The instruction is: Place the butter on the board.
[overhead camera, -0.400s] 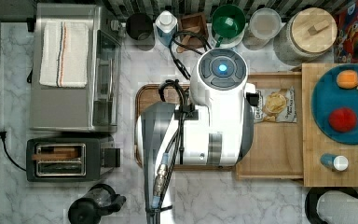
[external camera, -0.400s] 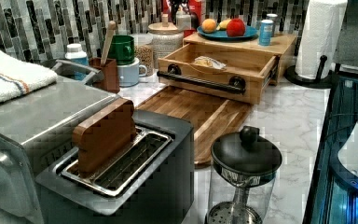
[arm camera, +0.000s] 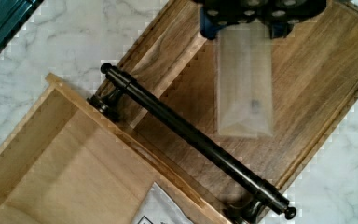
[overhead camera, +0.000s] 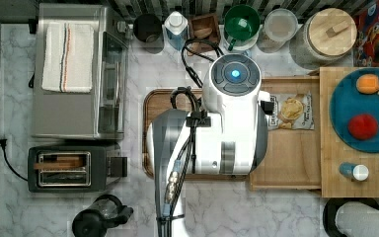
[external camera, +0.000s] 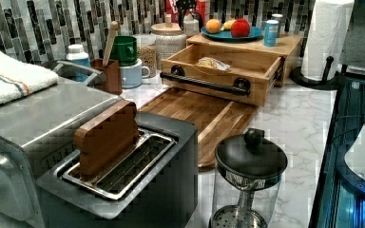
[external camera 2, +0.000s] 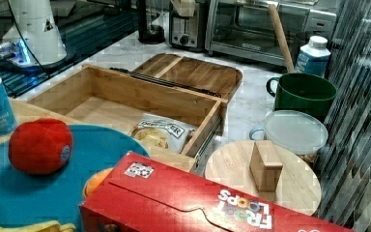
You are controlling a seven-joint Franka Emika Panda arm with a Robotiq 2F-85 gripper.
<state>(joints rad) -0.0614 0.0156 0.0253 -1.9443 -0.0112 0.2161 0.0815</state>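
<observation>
In the wrist view my gripper (arm camera: 244, 29) is shut on the butter (arm camera: 245, 86), a pale wrapped stick that reaches out from between the blue fingers (arm camera: 208, 29). The stick hangs over the board (arm camera: 317, 79), a dark brown wooden slab with a rim groove, beside the drawer's black handle bar (arm camera: 191, 137). How high the butter hangs above the wood I cannot tell. In the top view the white arm (overhead camera: 229, 123) covers most of the board (overhead camera: 158, 101). The board (external camera: 204, 111) lies bare in the left view and shows behind the drawer in the right view (external camera 2: 193, 72).
An open wooden drawer (overhead camera: 288, 158) holding a chip bag (overhead camera: 290, 111) adjoins the board. A toaster (overhead camera: 64, 168), a toaster oven (overhead camera: 79, 74) and a glass press pot (overhead camera: 98, 219) stand on the top view's left. Mugs and jars (overhead camera: 242, 22) line the back wall.
</observation>
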